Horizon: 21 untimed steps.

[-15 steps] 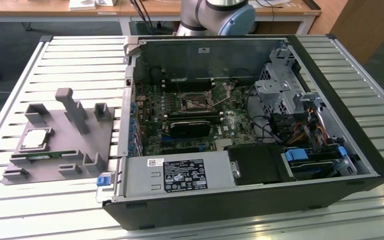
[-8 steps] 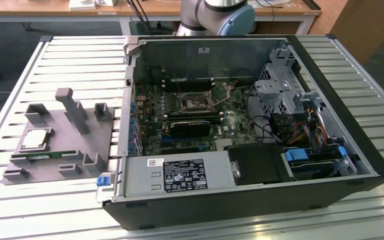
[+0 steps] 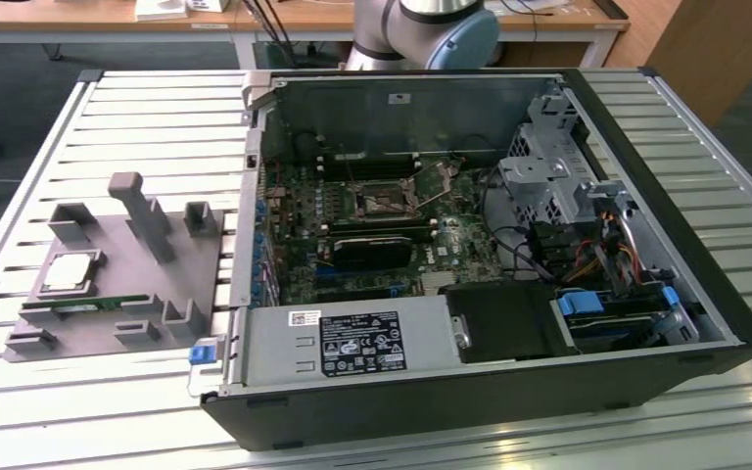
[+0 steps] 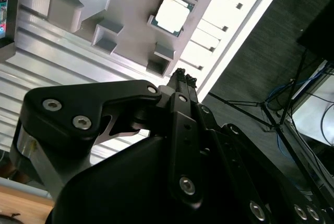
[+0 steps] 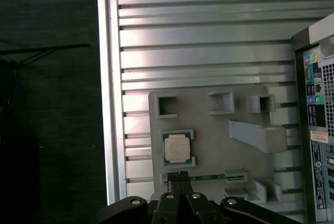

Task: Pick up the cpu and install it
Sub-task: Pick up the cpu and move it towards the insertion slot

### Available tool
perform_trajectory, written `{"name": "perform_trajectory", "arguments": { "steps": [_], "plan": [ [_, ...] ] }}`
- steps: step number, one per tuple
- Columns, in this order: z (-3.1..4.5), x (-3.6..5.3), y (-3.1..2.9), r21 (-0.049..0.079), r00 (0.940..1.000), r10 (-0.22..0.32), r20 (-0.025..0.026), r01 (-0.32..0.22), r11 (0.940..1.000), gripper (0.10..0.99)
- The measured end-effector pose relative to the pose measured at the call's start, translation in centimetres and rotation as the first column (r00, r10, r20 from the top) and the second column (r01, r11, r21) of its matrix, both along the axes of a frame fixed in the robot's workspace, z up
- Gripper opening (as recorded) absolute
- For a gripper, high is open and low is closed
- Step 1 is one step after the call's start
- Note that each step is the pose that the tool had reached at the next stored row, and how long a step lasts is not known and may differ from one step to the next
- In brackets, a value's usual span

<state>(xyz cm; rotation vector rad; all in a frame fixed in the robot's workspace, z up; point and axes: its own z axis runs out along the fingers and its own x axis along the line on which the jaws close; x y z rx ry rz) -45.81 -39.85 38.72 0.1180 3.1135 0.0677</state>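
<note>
Here, the cpu, a small flat square chip with a silver-grey metal lid and a dark green rim, lies lid-up in a shallow seat of the large grey plastic tray with upright posts. The tray rests on a table of bright, ribbed aluminium slats, just beside the open black and grey steel computer case; the green motherboard shows inside the case. A long narrow green memory stick sits in a slot of the same tray, near the chip.

The black, angular metal gripper hangs above the tray, apart from it. Its two slim fingers are pressed together with nothing between them. In the first wrist view its tips line up just beside the chip's edge.

Handling (a judgement from shape and material): the chip should be light and stiff, with a smooth lid that offers little friction. Its thin board and hidden underside are likely fragile. Two low grey lips of the seat border opposite sides of the chip, so the two free sides look the better place to take hold, by the rim, with the chip kept level.

The tray's surface is matt and blocky, the slats glossy, and the case's sheet metal dull.
</note>
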Motion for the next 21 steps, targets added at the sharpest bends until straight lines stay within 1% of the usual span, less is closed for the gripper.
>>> {"name": "perform_trajectory", "arguments": {
  "steps": [5,12,16,21],
  "plan": [
    [-0.3,0.0,-0.04,0.0,1.0,0.0,0.0,0.0,1.0,0.106],
    [-1.34,0.0,-0.36,0.0,1.0,0.0,-0.0001,0.0,1.0,0.106],
    [-1.68,0.0,-0.58,0.002,1.0,0.0,0.0,0.0,1.0,0.106],
    [-2.04,0.0,-0.66,0.002,1.0,0.0,-0.0001,0.0,1.0,0.106]
  ]
}}
